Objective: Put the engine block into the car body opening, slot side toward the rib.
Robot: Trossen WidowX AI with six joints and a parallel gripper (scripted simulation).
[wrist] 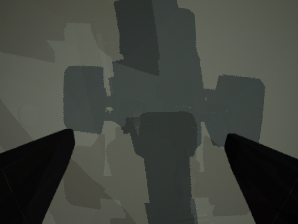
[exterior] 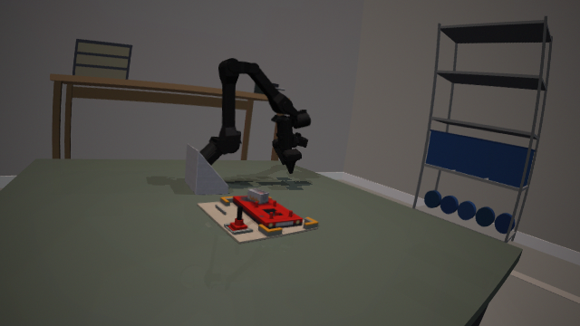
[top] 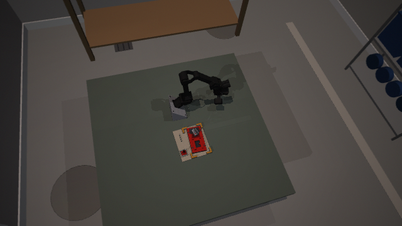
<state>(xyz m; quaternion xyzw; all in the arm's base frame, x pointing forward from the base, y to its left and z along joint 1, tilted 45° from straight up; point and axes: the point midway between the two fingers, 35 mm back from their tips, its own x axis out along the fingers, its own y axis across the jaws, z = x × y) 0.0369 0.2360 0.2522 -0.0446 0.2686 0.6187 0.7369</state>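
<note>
The red car body (top: 203, 147) (exterior: 286, 216) lies on the pale board. The grey engine block (top: 195, 131) (exterior: 258, 196) is on its end nearest the arm's base. It stands above the red top and looks turned at an angle to the body's sides. The opening and rib under or around it are hidden or too small to make out, so its depth and slot side cannot be told. My gripper (top: 218, 101) (exterior: 290, 170) (wrist: 151, 139) is open and empty, in the air above the table, well away from the block and body.
The pale board (top: 177, 139) (exterior: 210, 207) has orange corner brackets around the car body. Beside the body stands a small red piece with a black upright stick (top: 183, 152) (exterior: 239, 214). The arm's grey wedge mount (top: 178, 115) (exterior: 204, 177) is behind the board.
</note>
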